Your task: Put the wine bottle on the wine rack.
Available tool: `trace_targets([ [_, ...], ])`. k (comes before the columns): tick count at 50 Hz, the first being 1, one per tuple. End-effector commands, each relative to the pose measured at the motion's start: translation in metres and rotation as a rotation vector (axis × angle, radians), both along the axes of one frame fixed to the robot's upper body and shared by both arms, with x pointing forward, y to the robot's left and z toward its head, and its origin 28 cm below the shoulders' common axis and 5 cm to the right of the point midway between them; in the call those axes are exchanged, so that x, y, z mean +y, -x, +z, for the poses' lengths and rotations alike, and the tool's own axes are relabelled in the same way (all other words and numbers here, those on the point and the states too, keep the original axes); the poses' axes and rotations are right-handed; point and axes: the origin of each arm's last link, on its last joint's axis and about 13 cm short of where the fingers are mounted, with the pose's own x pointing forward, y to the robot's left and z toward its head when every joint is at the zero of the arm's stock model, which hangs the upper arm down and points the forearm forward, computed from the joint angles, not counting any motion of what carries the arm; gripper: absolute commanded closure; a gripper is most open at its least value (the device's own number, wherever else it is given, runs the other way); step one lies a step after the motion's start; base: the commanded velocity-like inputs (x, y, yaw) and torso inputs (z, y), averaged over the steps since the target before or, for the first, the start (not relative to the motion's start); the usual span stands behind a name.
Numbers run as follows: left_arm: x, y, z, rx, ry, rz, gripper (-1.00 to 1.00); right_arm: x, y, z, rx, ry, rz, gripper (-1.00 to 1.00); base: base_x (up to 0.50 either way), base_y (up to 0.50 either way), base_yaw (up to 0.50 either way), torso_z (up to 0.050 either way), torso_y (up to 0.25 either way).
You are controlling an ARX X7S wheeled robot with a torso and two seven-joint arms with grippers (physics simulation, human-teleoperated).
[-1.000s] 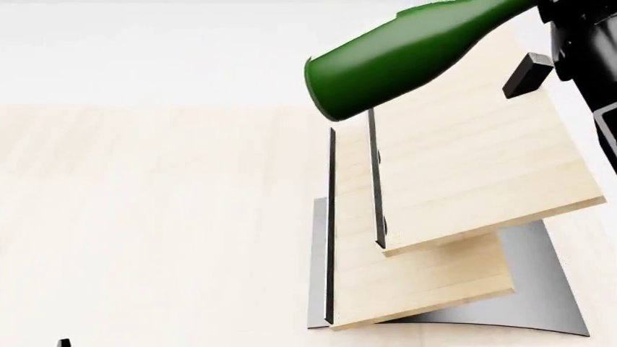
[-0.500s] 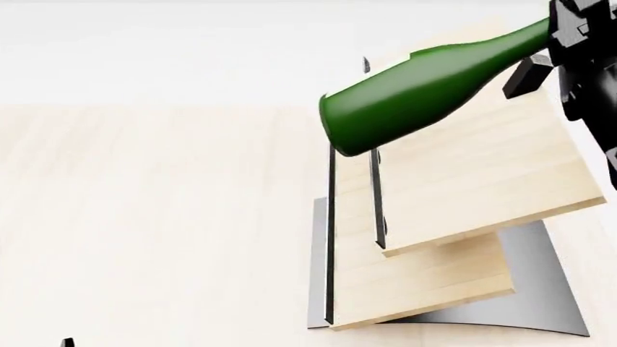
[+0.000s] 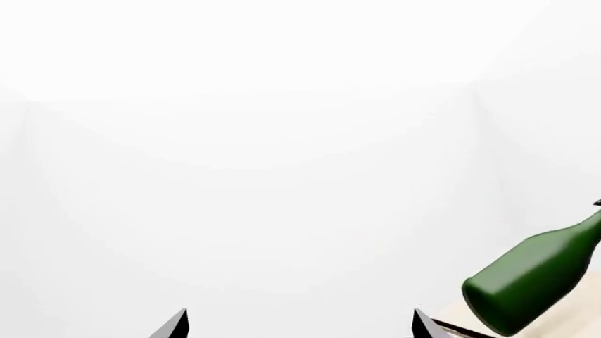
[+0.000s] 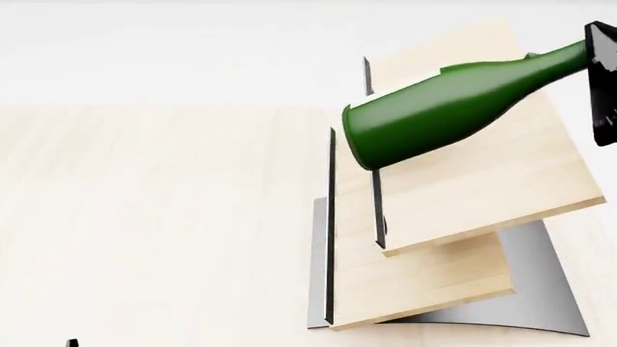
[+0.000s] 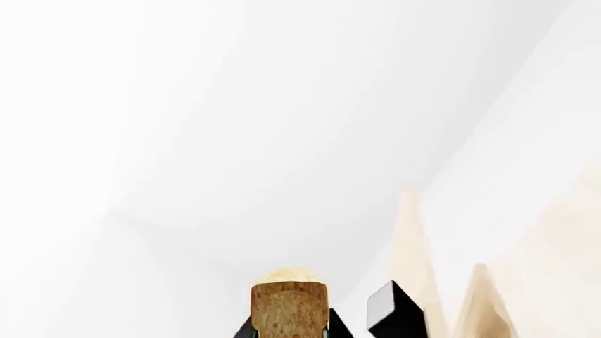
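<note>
Head view shows the wine bottle (image 4: 453, 108), dark green and lying almost level, held in the air by its neck at the right gripper (image 4: 602, 87), a black shape at the frame's right edge. From those jaws the bottle's body stretches away and slightly downward, its round base at the far end from them. The bottle is seen in front of the upper board of the wine rack (image 4: 463, 210); whether glass touches wood cannot be told. The rack has two tilted light-wood boards with thin dark edge strips, one above the other, on a curved grey metal base, all standing on the pale wooden desk (image 4: 154, 217).

Right wrist view shows the tan cork (image 5: 289, 303) sitting between the right jaws, which are clamped on the bottle's neck; pale rack boards rise just beside them.

Left wrist view shows the two dark tips of the left gripper (image 3: 298, 327) spread apart with nothing between them. The bottle hangs off to one side of them, well apart.
</note>
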Motion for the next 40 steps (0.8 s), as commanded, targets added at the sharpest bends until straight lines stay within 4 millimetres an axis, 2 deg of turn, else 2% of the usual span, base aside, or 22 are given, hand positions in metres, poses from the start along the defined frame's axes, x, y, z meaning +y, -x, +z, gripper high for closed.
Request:
trace_targets([
  [1, -0.001, 0.000, 0.000, 0.001, -0.003, -0.002, -1.00, -0.015, 0.009, 0.006, -0.053, -0.051, -0.011, 1.00, 0.00, 0.00, 0.00, 0.000, 0.000],
  [40, -0.001, -0.001, -0.001, 0.004, -0.007, -0.005, -1.00, -0.022, 0.007, -0.013, -0.024, -0.064, -0.023, 1.00, 0.00, 0.00, 0.00, 0.000, 0.001],
])
